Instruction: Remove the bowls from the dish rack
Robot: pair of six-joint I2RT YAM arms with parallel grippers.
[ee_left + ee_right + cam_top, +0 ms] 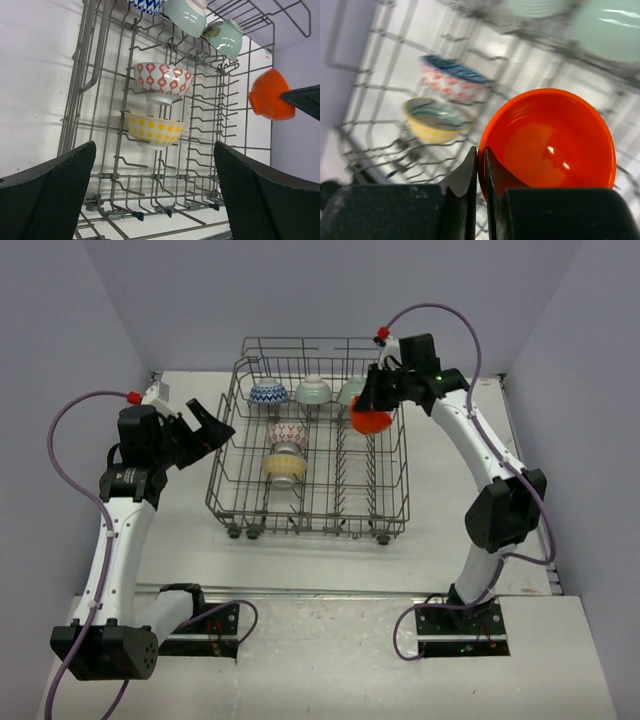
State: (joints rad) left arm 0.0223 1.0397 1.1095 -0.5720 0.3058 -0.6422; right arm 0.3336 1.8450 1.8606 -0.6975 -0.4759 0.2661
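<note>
On the table [450, 540], centred, the rack [300, 515]: stands on its wheels, long side toward the arms.

Just left of it, the left gripper [213, 420]: hovers spread wide, grips nothing, points at the rack.

Over the rack's far right side, the right gripper [480, 155]: clamps tight on the rim of the orange bowl [555, 140], holds it raised above the wires by the right wall.

In the rack's far row, left to right: blue-and-white bowl [267, 393], mint bowl [313, 390], second mint bowl [350, 390], the last just beside the orange one.

Down the rack's left side, propped between tines: red-and-white bowl [288, 433], then, nearer the arms, yellow-spotted bowl [283, 468].
</note>
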